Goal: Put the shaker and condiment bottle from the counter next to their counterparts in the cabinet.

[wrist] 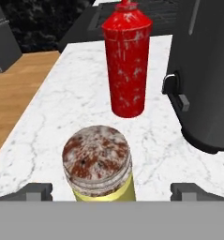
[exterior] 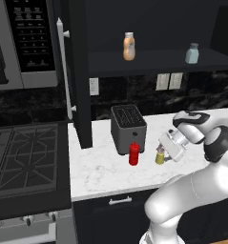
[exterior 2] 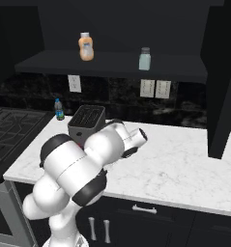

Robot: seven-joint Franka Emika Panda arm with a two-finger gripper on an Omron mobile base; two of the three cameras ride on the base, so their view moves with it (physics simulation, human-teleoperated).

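So basically nothing's been put away yet. The cabinet (exterior: 82, 71) is open, up above the tool and well apart from it, and its shelf (exterior: 153, 66) only has the two things that already live there: the orange-tan bottle (exterior: 129, 46) and the pale blue shaker (exterior: 192, 53). Both spots beside them are still waiting.

Down on the worktop (exterior: 106, 167), the toaster (exterior: 128, 128) sits just past the tool and off to one side. The red bottle (exterior: 134, 153) stands upright beyond the tool, right in front of the toaster, not touched by anything.

The yellow shaker (exterior: 160, 155) is the closest thing, upright on the worktop, and in the hand view it sits right between the two fingertips (wrist: 36, 191). The tool (exterior: 166, 153) is spread wide, a finger out on each side of the shaker with gaps showing, so it's not gripping yet as far as I can tell.

My read: it's lined up for the very first grab. Both carries to the shelf are still left to do.
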